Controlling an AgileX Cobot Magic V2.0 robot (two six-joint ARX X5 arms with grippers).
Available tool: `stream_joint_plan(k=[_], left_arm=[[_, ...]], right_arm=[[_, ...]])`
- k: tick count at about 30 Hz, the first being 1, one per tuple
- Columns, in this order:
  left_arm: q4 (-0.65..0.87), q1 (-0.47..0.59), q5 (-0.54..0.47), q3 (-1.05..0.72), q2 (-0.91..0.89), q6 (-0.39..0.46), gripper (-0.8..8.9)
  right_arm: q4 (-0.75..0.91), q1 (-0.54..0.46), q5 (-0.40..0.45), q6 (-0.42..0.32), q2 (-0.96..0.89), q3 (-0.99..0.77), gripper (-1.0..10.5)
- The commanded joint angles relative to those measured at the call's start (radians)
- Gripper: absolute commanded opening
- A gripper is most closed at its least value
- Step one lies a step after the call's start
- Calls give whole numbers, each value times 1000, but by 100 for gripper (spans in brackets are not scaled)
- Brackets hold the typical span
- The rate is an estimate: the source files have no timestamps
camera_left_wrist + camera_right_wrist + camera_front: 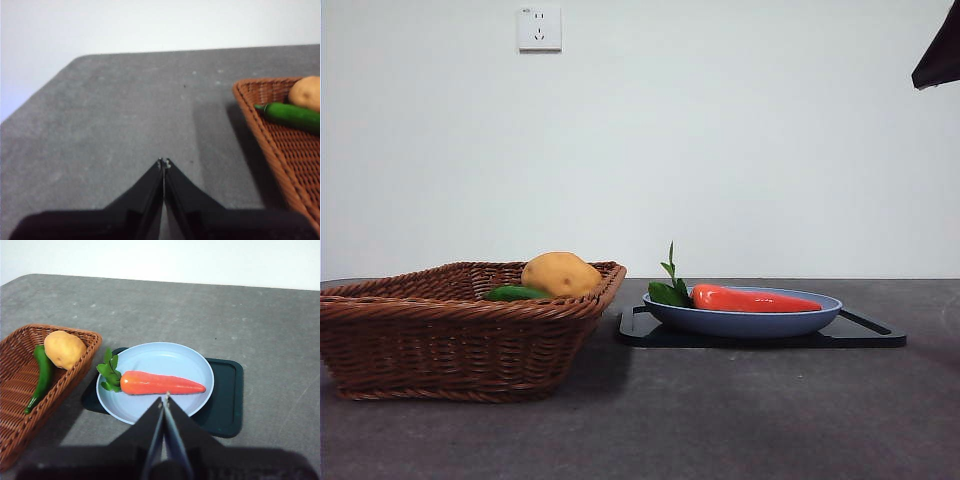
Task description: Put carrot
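Grey table (720,430), white wall (720,130) — carrot (755,299) on blue plate (740,322).

Basket (440,330) wall hides most of the green vegetable (517,293) in the front view; left wrist view cuts off the potato (306,93) and blurs it; an arm (940,50) shows only as a dark tip.

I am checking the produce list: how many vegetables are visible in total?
3. The carrot lies on the blue plate, which sits on the dark tray. The potato and the green pepper lie in the wicker basket. Others could be hidden below the basket's rim.
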Motion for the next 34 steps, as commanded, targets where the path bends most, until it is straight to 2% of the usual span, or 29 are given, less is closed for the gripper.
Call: stream_joint_plan(k=[1,6,29,34], left_arm=[[12,3,-2,-23,-3,-19,8],[19,3,2,-25,-3,-68,8],[20,3,0,-25,-3,-68,8],[20,3,0,-25,-3,-68,8]], right_arm=[[7,7,4,10,2,7,4],[7,7,4,10,2,7,4],[6,7,5,8,2,7,4],[-4,-4,51,-90,-54,7,4]])
